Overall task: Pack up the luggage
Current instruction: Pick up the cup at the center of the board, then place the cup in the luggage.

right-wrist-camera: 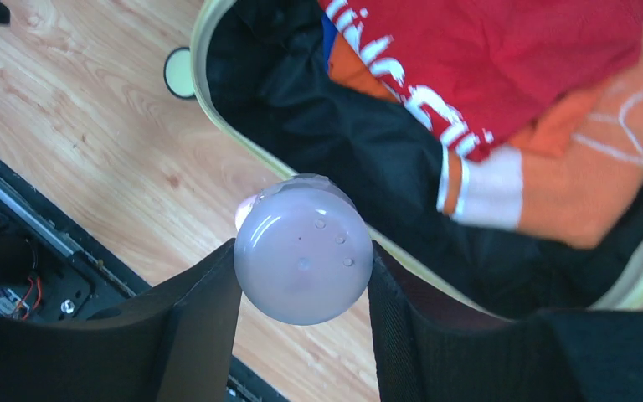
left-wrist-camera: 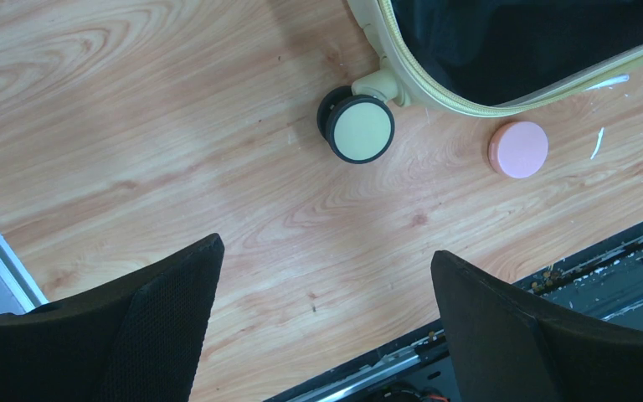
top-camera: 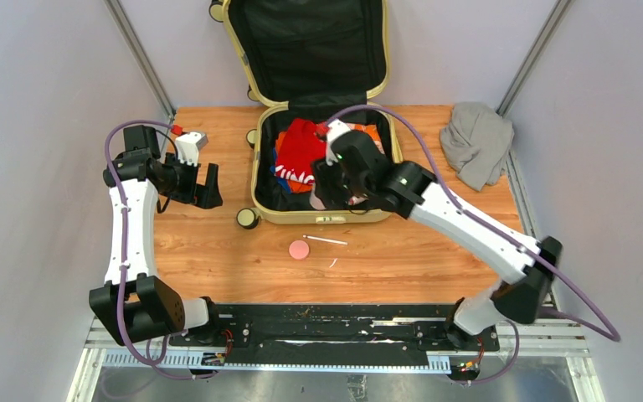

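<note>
Pale yellow hard-shell suitcase (top-camera: 285,216) open at upper centre, stiff, bulky, slick-shelled, likely best gripped at lid rim; right gripper (right-wrist-camera: 300,276) half-closed around pale rounded bottle (right-wrist-camera: 304,243) over its near edge; left gripper (left-wrist-camera: 326,251) agape, empty.

My left gripper (left-wrist-camera: 325,251) hangs wide open on a bent arm, while my outstretched right gripper (right-wrist-camera: 301,251) clamps a pale round container (right-wrist-camera: 301,280).

From above, I lose the luggage (top-camera: 285,216) lid past the top edge, and the right gripper (top-camera: 331,188) is buried under its own wrist. Its wrist camera shows a pale round thing (right-wrist-camera: 304,264) pinched, too blurred to name.
</note>
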You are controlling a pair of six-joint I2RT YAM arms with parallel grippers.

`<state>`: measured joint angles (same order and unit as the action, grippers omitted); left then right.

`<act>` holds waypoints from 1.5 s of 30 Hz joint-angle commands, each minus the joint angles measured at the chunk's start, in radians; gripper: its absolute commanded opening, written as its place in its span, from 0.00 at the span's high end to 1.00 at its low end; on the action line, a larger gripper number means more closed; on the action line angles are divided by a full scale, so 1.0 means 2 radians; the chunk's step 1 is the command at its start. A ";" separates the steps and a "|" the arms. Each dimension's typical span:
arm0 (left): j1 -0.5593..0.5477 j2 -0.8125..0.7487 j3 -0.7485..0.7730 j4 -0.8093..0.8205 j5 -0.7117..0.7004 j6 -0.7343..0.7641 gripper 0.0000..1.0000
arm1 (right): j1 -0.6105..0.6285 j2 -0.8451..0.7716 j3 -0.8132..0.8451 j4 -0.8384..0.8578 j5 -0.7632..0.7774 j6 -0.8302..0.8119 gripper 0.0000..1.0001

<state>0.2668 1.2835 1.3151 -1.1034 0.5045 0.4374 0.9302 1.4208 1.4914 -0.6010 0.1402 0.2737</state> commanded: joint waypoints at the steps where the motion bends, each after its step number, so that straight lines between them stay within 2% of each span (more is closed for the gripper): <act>1: 0.003 -0.001 0.004 -0.004 0.003 0.004 0.00 | -0.004 0.113 0.102 -0.065 -0.046 -0.047 0.89; 8: 0.003 0.004 0.002 -0.004 0.004 0.008 0.00 | -0.024 0.323 0.344 -0.086 -0.113 -0.057 0.90; 14: 0.003 0.019 0.002 -0.004 0.004 0.015 0.00 | -0.048 0.454 0.485 -0.088 -0.158 -0.043 0.90; 19: 0.003 0.027 0.001 -0.004 0.000 0.023 0.00 | -0.086 0.509 0.520 -0.055 -0.201 -0.018 0.88; 25: 0.003 0.034 0.004 -0.004 -0.009 0.027 0.00 | -0.148 0.569 0.537 0.046 -0.300 0.077 0.82; 28: 0.003 0.033 0.003 -0.005 -0.014 0.027 0.00 | -0.159 0.599 0.565 0.097 -0.323 0.115 0.71; 31: 0.003 0.034 0.000 -0.004 -0.016 0.027 0.00 | -0.159 0.615 0.572 0.140 -0.324 0.136 0.44; 33: 0.003 0.036 -0.003 -0.004 -0.015 0.026 0.00 | -0.158 0.621 0.563 0.168 -0.320 0.150 0.29; 37: 0.003 0.046 -0.007 -0.004 -0.012 0.023 0.00 | -0.154 0.643 0.575 0.198 -0.332 0.176 0.09; 40: 0.003 0.053 -0.007 -0.004 -0.012 0.023 0.00 | -0.151 0.637 0.563 0.216 -0.331 0.178 0.05; 45: 0.003 0.052 -0.010 -0.004 -0.011 0.024 0.00 | -0.164 0.602 0.526 0.226 -0.310 0.187 0.05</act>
<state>0.2668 1.3872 1.3102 -1.1034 0.4816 0.4812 0.6155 2.6808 2.5916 -0.1970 -0.5053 0.6144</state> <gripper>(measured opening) 0.999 0.951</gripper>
